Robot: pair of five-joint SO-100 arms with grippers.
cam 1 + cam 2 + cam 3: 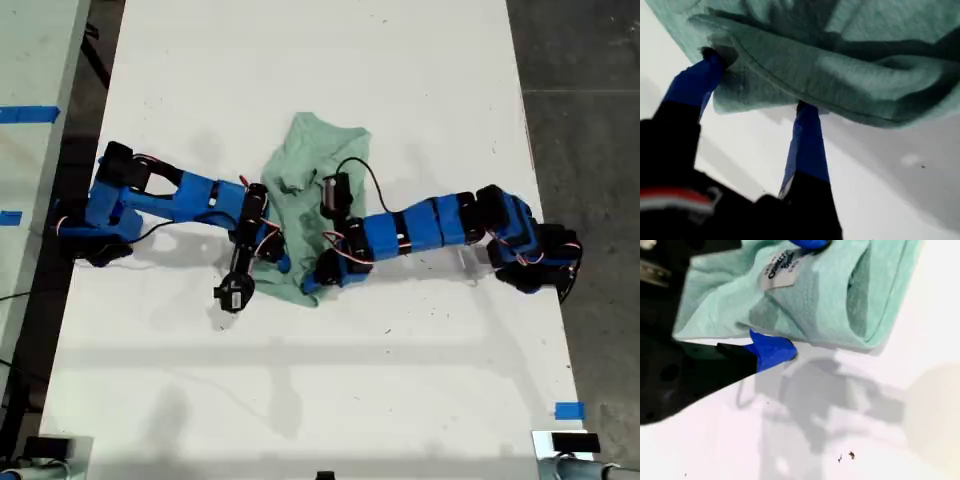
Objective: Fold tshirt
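The pale mint-green tshirt (310,180) lies crumpled at the table's middle in the exterior view, between two blue arms. One arm (190,200) reaches in from that view's left to the cloth's lower edge. The other arm (420,225) comes from the right, its jaws at the same lower edge. I cannot tell which arm is which. My first gripper (756,80) is open, its blue fingertips (802,107) spread under the tshirt's (840,70) hem. My second gripper (792,295) is shut on a thick fold of the tshirt (850,300) by its white label (780,267).
The white table (320,380) runs on all around the shirt. Blue tape marks sit at the exterior view's left edge (28,114) and lower right (568,410). Dark floor (585,150) borders the table on the exterior view's right.
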